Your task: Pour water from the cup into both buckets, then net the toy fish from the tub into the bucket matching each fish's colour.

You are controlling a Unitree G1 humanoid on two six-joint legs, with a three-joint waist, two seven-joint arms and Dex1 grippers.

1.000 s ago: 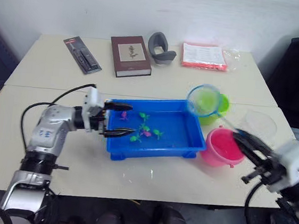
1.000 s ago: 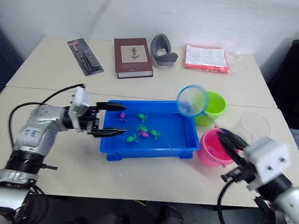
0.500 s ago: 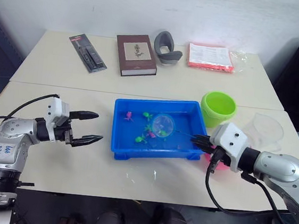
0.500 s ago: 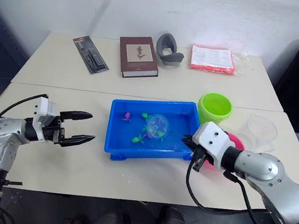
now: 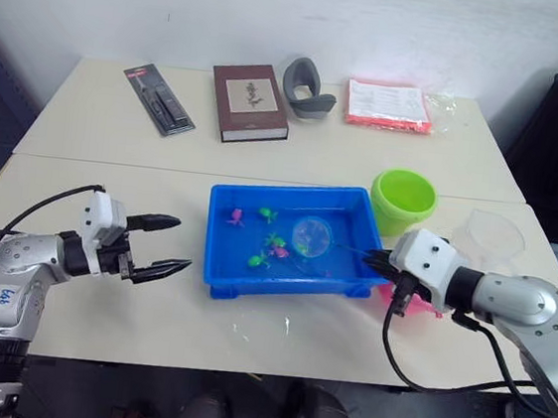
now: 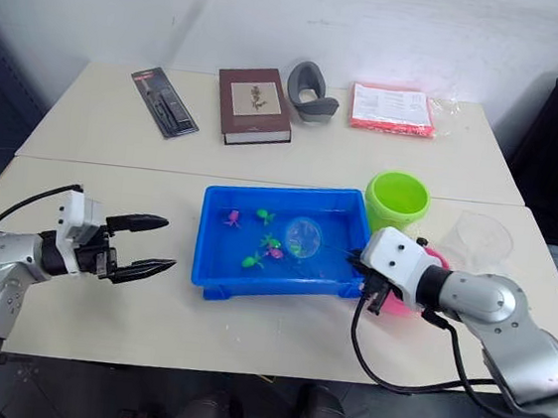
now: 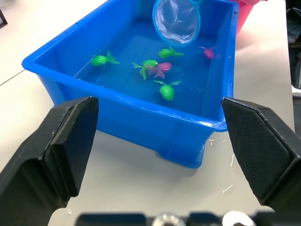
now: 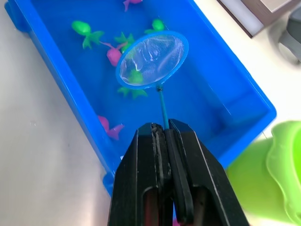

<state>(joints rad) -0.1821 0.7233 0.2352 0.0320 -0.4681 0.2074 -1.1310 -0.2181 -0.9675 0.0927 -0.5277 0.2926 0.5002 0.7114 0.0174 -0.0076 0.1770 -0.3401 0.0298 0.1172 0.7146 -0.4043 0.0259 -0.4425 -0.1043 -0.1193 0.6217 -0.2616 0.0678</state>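
In the head views, the net (image 5: 311, 236) was seen lowered into the tub (image 5: 221, 271), where a second before it had been held high over the green bucket (image 5: 403, 199); a fresh scoop was judged to be under way. The right gripper (image 6: 365, 266) was clamped on the net's handle at the tub's right end, in front of the pink bucket (image 6: 415, 303), while the left gripper (image 5: 163, 247) had been drawn back from the tub's left wall, its jaws wide apart and empty. The cup (image 5: 488, 236) stood at the far right. The pale table (image 5: 98, 130) carried a book (image 5: 249, 102), a pen pack, a grey holder and a red packet along the far side before a white wall. In the left wrist view, green and pink toy fish (image 7: 163, 90) lay beside the mesh. In the right wrist view, the hoop hovered over a green fish.
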